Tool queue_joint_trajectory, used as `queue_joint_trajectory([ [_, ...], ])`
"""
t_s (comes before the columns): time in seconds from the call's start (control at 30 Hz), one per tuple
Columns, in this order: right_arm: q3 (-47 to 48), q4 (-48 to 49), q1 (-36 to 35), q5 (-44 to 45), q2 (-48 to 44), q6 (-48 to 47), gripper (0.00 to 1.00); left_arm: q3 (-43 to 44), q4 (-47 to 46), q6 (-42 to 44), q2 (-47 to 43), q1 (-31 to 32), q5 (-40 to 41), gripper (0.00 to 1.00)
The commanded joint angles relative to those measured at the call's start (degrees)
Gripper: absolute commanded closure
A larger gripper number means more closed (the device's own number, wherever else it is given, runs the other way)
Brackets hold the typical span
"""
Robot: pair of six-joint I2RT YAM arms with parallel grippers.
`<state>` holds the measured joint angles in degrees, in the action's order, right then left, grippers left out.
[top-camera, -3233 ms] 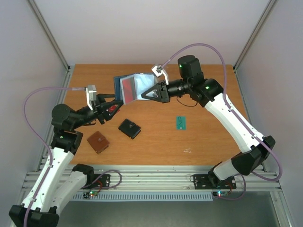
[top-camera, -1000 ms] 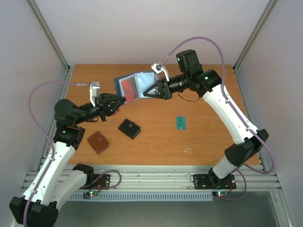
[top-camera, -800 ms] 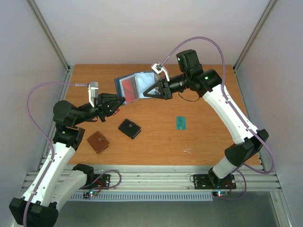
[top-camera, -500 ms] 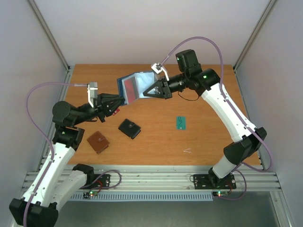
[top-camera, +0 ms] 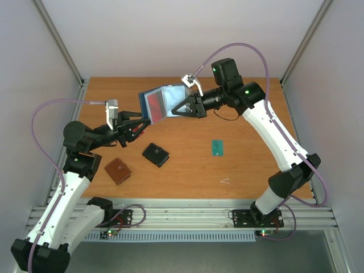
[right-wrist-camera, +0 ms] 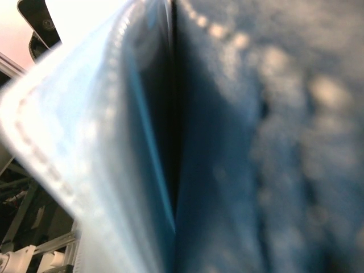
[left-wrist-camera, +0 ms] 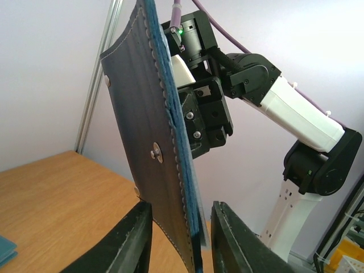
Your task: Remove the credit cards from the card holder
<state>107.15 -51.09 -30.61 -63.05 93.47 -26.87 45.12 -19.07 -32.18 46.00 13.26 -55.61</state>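
My right gripper (top-camera: 183,108) holds the dark navy card holder (top-camera: 162,101) up in the air over the back of the table, opened toward the left. A red credit card (top-camera: 153,103) shows in its clear inner pocket. The holder (right-wrist-camera: 227,148) fills the right wrist view as a blue blur and hides the fingers. My left gripper (top-camera: 136,126) is open, its fingers (left-wrist-camera: 128,239) either side of the holder's lower edge (left-wrist-camera: 170,170), gaps showing on both sides. A teal-green credit card (top-camera: 217,147) lies flat on the table at the right.
A black wallet (top-camera: 155,154) lies on the wooden table (top-camera: 250,170) below the held holder. A brown wallet (top-camera: 118,170) lies nearer the left arm. A teal corner (left-wrist-camera: 5,247) shows on the table at the left wrist view's edge.
My left gripper's jaws have drawn a little closer around the holder's edge. The right arm and the holder have hardly moved.
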Motion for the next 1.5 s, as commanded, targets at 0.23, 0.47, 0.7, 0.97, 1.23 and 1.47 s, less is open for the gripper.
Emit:
queue_joint_trajectory([
  [0.23,2.45,-0.45,-1.25,-0.53,-0.09,-0.18,0.99,1.11,-0.37,1.93,-0.40,0.21,-0.19,0.83],
  [0.47,3.05,-1.27,-2.35,-0.85,0.14,-1.27,0.99,0.81,-0.33,2.35,-0.55,0.27,-0.20,0.90],
  [0.7,3.60,-2.10,-4.02,0.63,0.56,-1.89,0.99,0.85,1.59,3.43,-0.47,0.34,1.98,0.91],
  [0.97,5.00,-2.96,-5.85,3.57,1.40,-2.40,0.99,0.81,4.00,3.88,-0.60,0.37,4.50,0.79],
  [1.23,5.51,-4.13,-6.98,7.10,1.11,-3.00,0.99,0.61,6.07,4.83,-0.74,0.37,6.61,0.65],
  [1.47,5.61,-4.52,-7.00,9.85,0.84,-3.37,0.99,0.45,5.35,4.91,-0.81,0.35,5.03,0.57],
])
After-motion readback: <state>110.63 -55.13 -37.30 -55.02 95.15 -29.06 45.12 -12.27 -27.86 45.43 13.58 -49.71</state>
